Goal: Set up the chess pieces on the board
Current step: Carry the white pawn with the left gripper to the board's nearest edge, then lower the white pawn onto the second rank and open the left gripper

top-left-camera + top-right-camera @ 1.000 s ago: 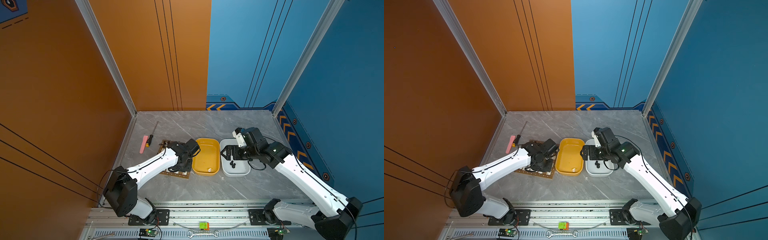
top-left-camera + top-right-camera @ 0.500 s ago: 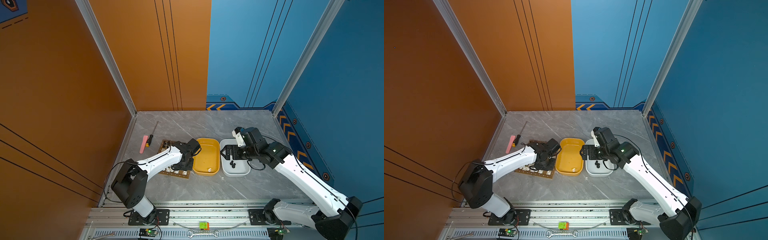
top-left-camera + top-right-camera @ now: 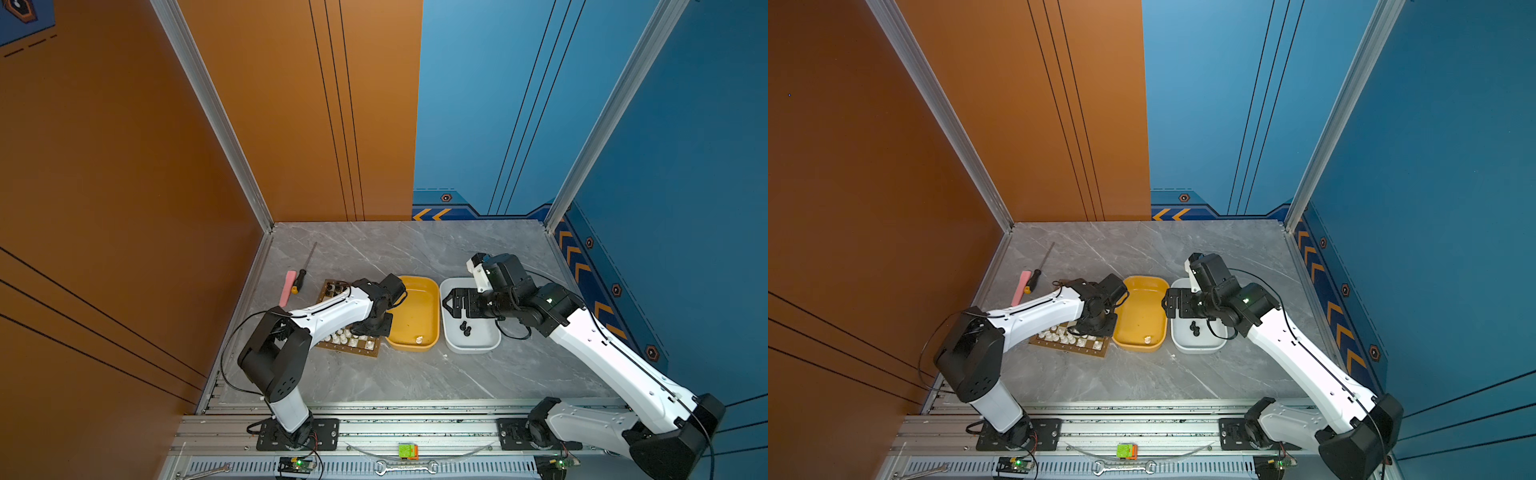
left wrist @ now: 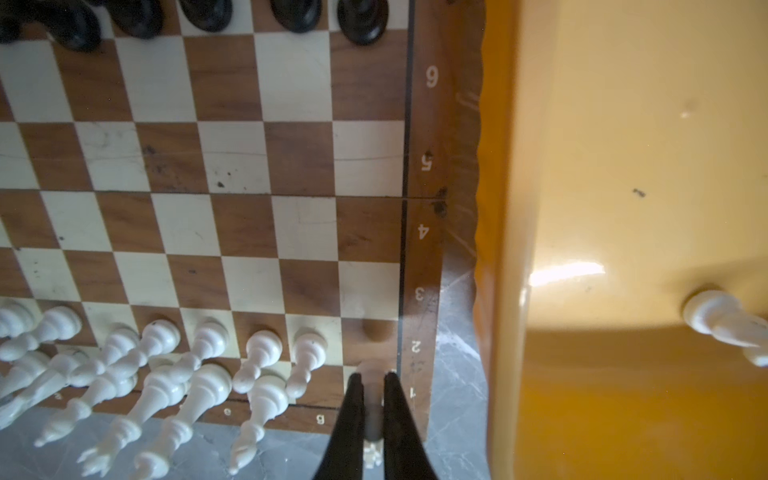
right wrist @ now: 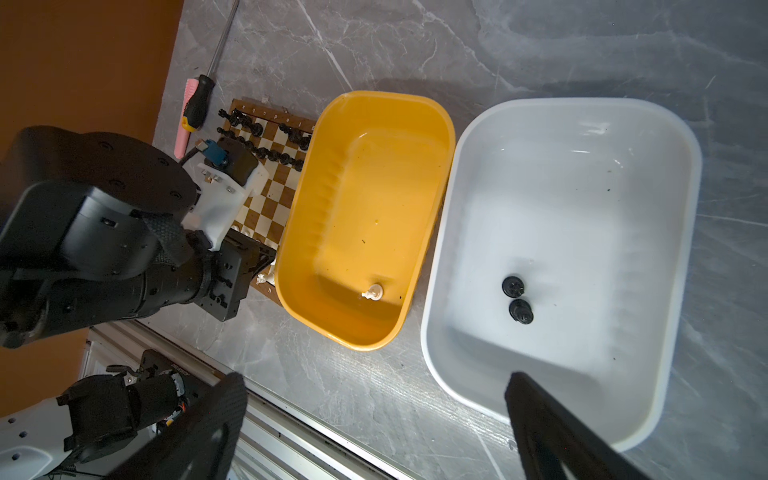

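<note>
Left wrist view: the left gripper (image 4: 372, 379) enters at bottom centre. Its black fingers (image 4: 353, 415) are clenched on a white piece (image 4: 372, 455) (the top looks crenellated, like a rook's). The base of that piece is at the corner square of the board (image 4: 422, 257), beside the printed 1. The other white pieces (image 4: 199, 374) crowd two rows at lower left, and the black pieces (image 4: 361, 20) line the top edge. The yellow tub (image 4: 623, 166) fills the right side just beside the board's rim, with a lone white piece (image 4: 719, 320) lying in it.

In the right wrist view the right gripper (image 5: 376, 378) shows at the bottom, its jaws spread wide with nothing between them. The white tub (image 5: 582, 124) at right holds two black pieces (image 5: 512, 286), close together.

In both top views the board (image 3: 353, 351) lies on the grey table (image 3: 415, 374) at lower centre-left. The yellow tub (image 3: 1140, 286) is immediately to its right, then the white tub (image 3: 1196, 349). The right gripper (image 3: 451, 303) hangs over the upper left part of the white tub. A screwdriver (image 3: 303, 270) lies above and left of the board.
</note>
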`<state>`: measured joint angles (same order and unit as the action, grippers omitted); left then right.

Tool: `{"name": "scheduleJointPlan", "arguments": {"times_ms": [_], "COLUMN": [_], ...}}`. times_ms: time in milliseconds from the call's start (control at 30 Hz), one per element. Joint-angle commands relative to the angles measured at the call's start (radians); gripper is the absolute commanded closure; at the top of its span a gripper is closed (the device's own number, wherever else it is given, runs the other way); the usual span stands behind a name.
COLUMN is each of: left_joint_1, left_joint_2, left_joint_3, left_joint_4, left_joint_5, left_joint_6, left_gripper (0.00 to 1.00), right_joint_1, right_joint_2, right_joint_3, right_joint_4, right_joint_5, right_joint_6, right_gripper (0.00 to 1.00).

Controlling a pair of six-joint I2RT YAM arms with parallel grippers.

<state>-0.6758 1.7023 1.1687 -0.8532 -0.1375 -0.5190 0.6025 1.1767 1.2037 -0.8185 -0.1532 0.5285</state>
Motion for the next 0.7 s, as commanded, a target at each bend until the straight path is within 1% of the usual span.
{"name": "scheduleJointPlan", "arguments": {"times_ms": [0, 433, 533, 667], "left_joint_1": [0.018, 0.022, 0.021, 0.022], "left_joint_2": [0.026, 0.049, 0.047, 0.046], "left_joint_3": [0.017, 0.021, 0.017, 0.016], "left_joint_4": [0.003, 0.011, 0.012, 0.012], "left_joint_5": [0.026, 0.043, 0.041, 0.038], "left_joint_6": [0.016, 0.019, 0.019, 0.018], "left_gripper": [0.93, 0.91, 0.86, 0.76], "right_joint_1": [-0.013, -0.030, -0.030, -0.029], "right_joint_2": [0.000, -0.002, -0.002, -0.001], "right_joint_3": [0.023, 0.021, 0.020, 0.022], "right_joint_4": [-0.013, -0.018, -0.018, -0.017], "right_joint_5": [0.014, 0.004, 0.005, 0.004], "right_joint_6": [0.005, 0.002, 0.002, 0.002], "right_gripper": [0.00, 0.00, 0.00, 0.00]}}
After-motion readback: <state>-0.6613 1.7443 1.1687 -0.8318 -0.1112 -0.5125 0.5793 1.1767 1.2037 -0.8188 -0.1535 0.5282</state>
